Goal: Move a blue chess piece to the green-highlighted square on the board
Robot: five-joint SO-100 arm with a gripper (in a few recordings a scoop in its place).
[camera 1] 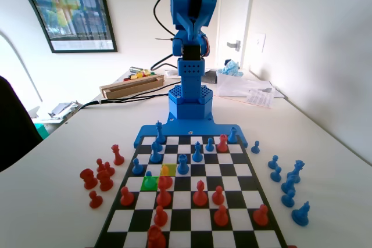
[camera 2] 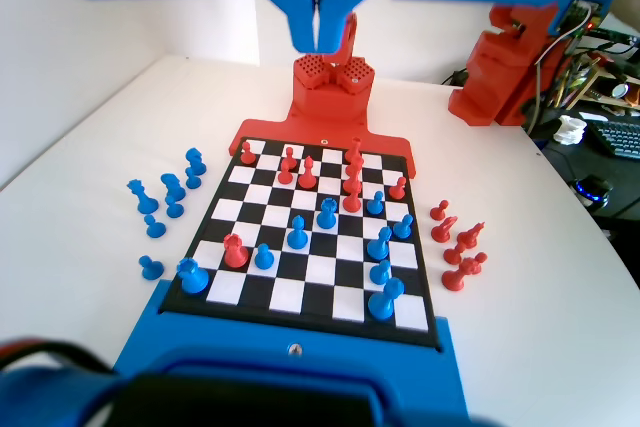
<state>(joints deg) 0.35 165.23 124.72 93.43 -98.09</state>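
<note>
In the fixed view, the blue arm (camera 1: pixel 189 39) stands tall at the far end of the board (camera 1: pixel 145 137), well above all the pieces. The green-highlighted square (camera 1: pixel 150 185) is near the left side of the board. A small blue pawn (camera 1: pixel 147 176) seems to stand on it, but the green tint makes it hard to be sure. The yellow square (camera 1: pixel 170 169) is just behind it and one step to the right, and it looks bare. A red pawn (camera 1: pixel 165 182) stands right beside the green square, and another blue pawn (camera 1: pixel 137 166) is close on the other side. In the wrist view, the gripper (camera 2: pixel 318 35) hangs high over the board (camera 2: pixel 287 294). Its two jaws are pressed together with only a thin crack between them, and they hold nothing. The blue pawn (camera 2: pixel 375 204) is far below it, on the right part of the board. A red piece (camera 2: pixel 352 197) is just beside it on the left. I think the pawn is already home, so the job now is to keep the arm safe. The arm should stay high and move slowly, so it bumps nothing. If the pawn needs a nudge, the jaws must open first and come straight down, because the red neighbour is very close and could tip over.
</note>
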